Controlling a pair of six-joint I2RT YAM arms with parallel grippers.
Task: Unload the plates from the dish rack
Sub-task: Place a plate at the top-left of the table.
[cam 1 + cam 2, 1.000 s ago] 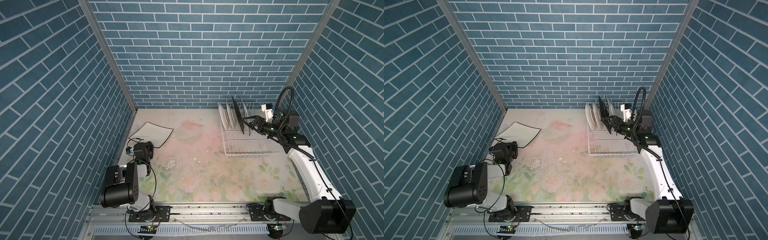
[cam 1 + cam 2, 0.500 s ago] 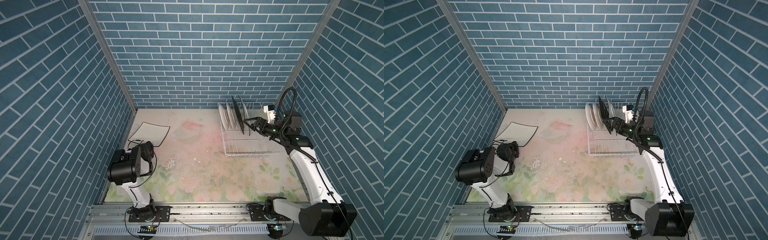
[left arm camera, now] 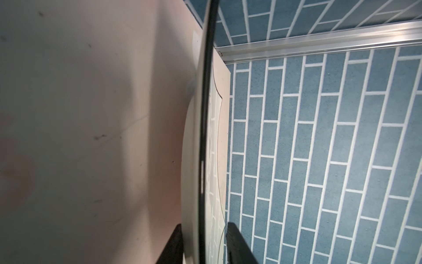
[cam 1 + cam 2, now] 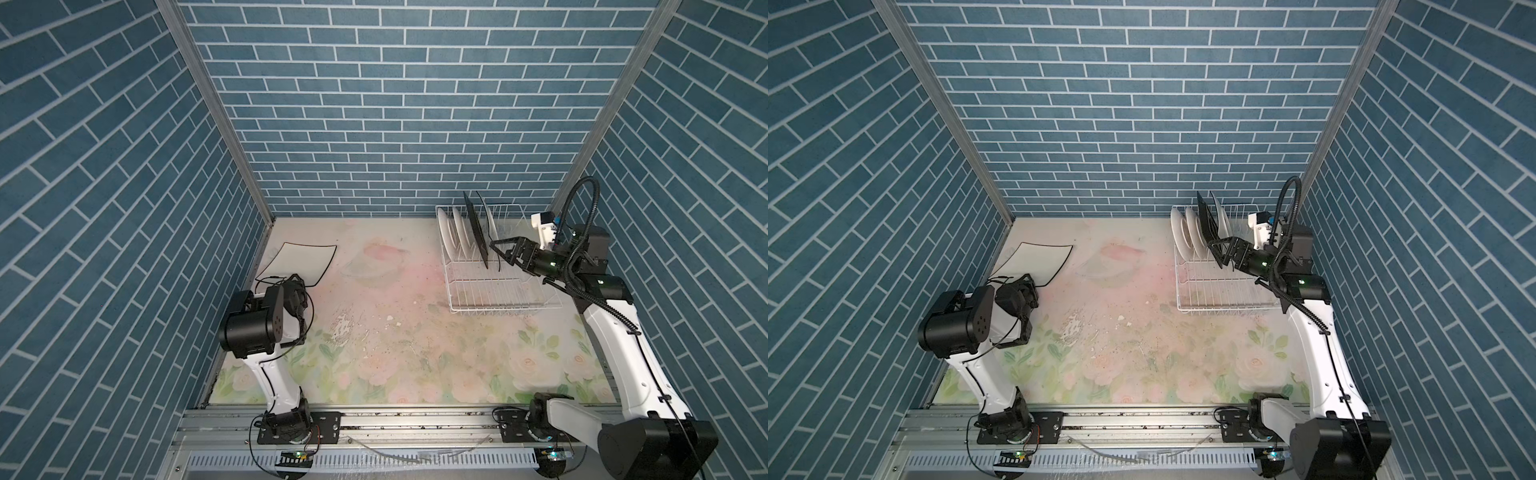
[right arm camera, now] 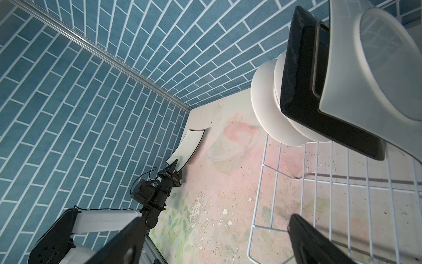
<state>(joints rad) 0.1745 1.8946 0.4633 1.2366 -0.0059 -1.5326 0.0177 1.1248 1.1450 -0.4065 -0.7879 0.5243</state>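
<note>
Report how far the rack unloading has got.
Done: one square white plate lies on the table. In hand: the left gripper straddles its near edge, grip unclear; the open right gripper sits beside the black plate in the dish rack. Left: four plates upright in the rack: the black one, two round white ones, one black-rimmed white one.

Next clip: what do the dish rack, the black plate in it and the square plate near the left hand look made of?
Dish rack: thin wire, white coated, probably metal; open grid. Black plate: glossy, likely glazed ceramic, possibly melamine; highlights streak its rim. Square plate: white, black-edged, same glossy look; it mirrors the wall bricks in the left wrist view.
</note>
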